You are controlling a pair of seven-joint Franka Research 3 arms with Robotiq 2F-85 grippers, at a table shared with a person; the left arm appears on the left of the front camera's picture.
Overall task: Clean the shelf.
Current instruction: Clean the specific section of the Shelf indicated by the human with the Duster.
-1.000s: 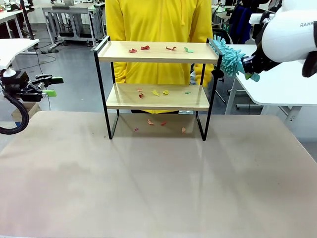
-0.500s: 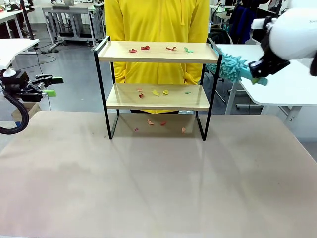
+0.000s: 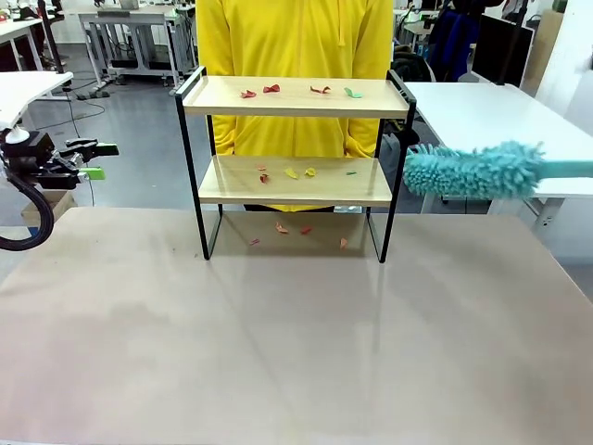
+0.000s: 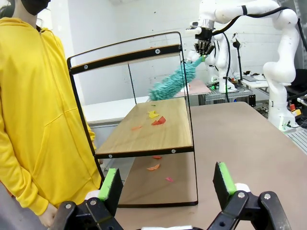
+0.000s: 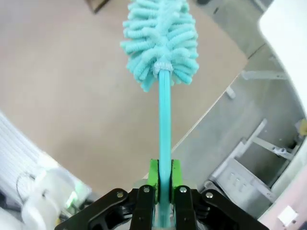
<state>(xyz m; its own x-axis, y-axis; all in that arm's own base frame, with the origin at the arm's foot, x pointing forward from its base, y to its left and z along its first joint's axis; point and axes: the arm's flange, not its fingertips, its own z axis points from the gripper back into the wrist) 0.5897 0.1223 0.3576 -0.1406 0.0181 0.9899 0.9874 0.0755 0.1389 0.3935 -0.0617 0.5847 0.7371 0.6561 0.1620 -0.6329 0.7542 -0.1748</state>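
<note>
Up close, right jaws clamp the duster (image 5: 160, 43) handle while left jaws gape toward the shelf (image 4: 144, 134)

The shelf (image 3: 296, 109) stands upright near the table's (image 3: 296, 352) far edge: two light wooden boards in a thin black frame, with coloured scraps (image 3: 271, 89) littering both tiers and the tabletop beneath.

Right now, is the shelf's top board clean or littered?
Littered: red and green scraps lie on the top board of the shelf; the duster sits beside the lower board.
</note>
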